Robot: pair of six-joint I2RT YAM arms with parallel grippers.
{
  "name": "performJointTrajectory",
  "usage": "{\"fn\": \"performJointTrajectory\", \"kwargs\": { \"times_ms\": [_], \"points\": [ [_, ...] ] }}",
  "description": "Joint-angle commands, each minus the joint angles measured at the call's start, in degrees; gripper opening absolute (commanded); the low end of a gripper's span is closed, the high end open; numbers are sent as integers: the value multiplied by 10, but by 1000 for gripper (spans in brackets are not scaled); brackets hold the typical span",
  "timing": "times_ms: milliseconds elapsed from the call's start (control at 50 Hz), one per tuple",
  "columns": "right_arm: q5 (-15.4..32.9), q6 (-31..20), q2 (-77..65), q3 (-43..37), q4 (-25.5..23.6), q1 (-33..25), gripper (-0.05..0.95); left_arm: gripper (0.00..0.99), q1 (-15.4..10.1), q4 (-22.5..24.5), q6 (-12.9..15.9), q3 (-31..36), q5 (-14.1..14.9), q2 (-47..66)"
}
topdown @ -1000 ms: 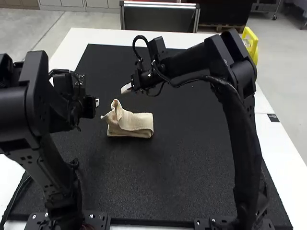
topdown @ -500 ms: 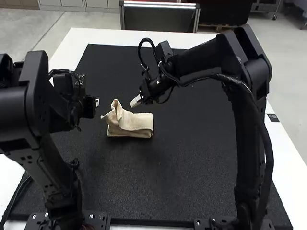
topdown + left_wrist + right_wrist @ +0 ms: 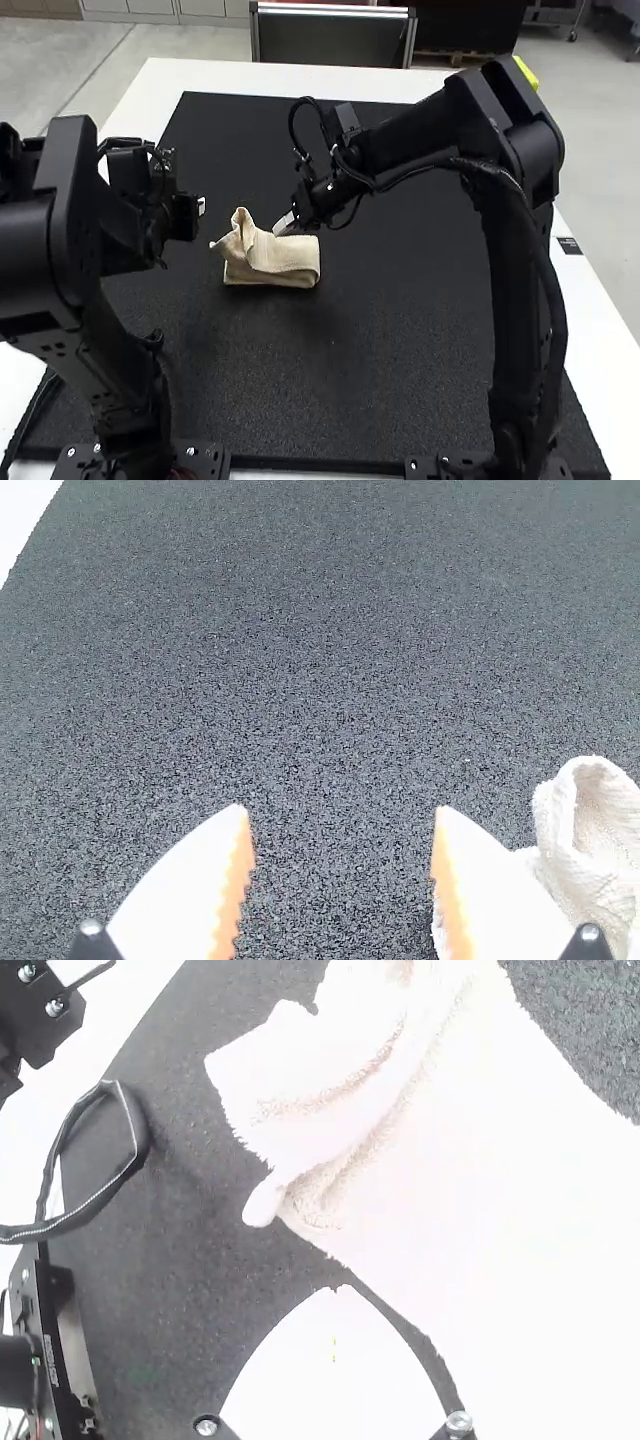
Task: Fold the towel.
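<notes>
The towel (image 3: 290, 256) lies in the same place as in the earlier frames, on the black mat (image 3: 350, 370) over the counter (image 3: 160, 75), folded into a small pad with its left end standing up in a bunched peak. The right gripper (image 3: 285, 224) has come nearer and lower since a second ago, down to the towel's far side; the left gripper (image 3: 201, 206), off beyond the peak, has shifted only slightly. In its wrist view the right gripper (image 3: 338, 1288) has its jaws closed with nothing between them, just beside the cloth; I cannot tell whether they touch it. The left gripper (image 3: 343, 820) has its jaws partly open, and one hides part of the towel. Both wrist views cut the towel off, and its layers are hard to count.
</notes>
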Motion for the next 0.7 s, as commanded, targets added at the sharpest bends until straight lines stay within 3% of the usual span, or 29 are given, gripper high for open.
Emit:
{"fn": "performJointTrajectory", "kwargs": {
  "times_ms": [0, 680],
  "points": [
    [4, 0, 20, 6, 10, 16, -20, 449, 6, 0, -6, 2, 0, -15],
    [4, 21, 86, 60, 42, 52, -20, 452, 6, 4, -21, -4, 0, -22]
  ]
}}
